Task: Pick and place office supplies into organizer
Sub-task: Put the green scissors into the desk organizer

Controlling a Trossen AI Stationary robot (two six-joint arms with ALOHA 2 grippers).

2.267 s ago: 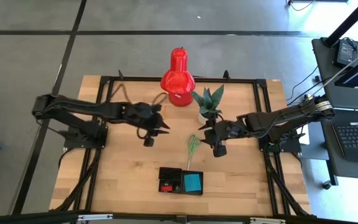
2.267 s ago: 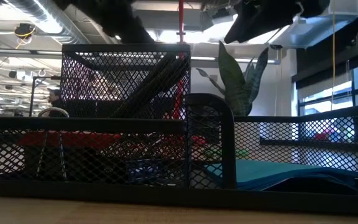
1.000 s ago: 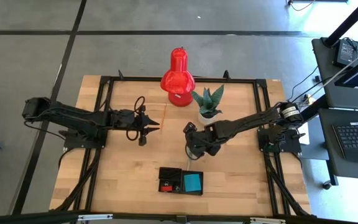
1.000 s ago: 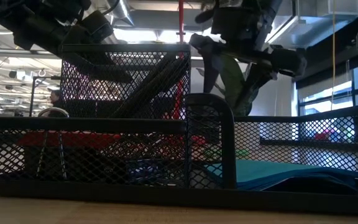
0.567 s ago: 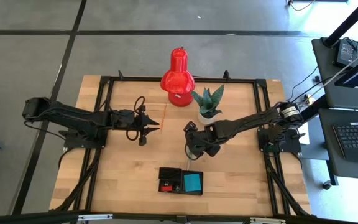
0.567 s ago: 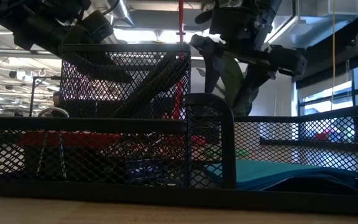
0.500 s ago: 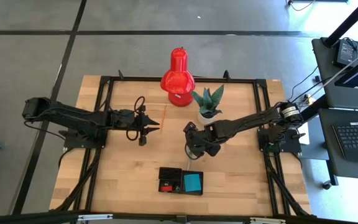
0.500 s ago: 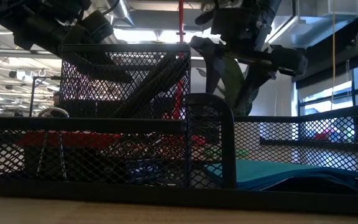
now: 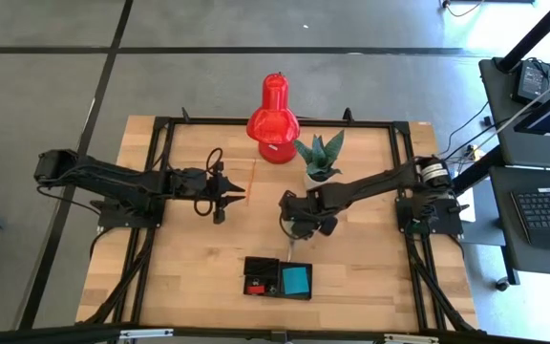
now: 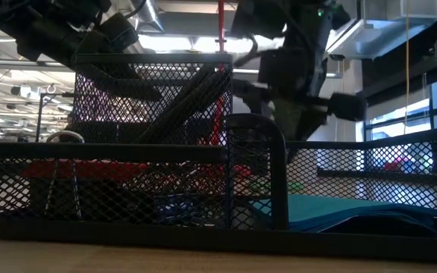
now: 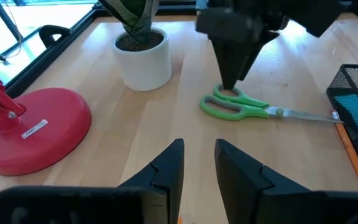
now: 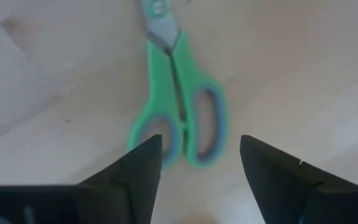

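Green-handled scissors point(image 11: 241, 107) are lying flat on the wooden bench point(image 9: 189, 258), and that's your landmark here: your right tool point(image 12: 201, 152) is parked right over the handle loops, fingers point(image 12: 135, 163) spread apart with the left one over the left loop and only the right one outside the handles, nothing clamped yet as far as you can see. From the left wrist camera you can see that same tool coming straight down onto the loop end, tip just about at the handles. The scissor blades point toward the black mesh organizer point(image 9: 278, 277), which sits just beyond the blade tips at the bench's front edge, with a blue note pad point(image 9: 295, 279) in one compartment and a small red piece point(image 9: 253, 286) in the other. On the far side of the scissors you've got the white-potted plant point(image 9: 320, 161), and past that the red lamp point(image 9: 274, 110). Your left tool point(image 11: 194, 168) hovers well away from the scissors, over bare wood, fingers a little apart and holding nothing.
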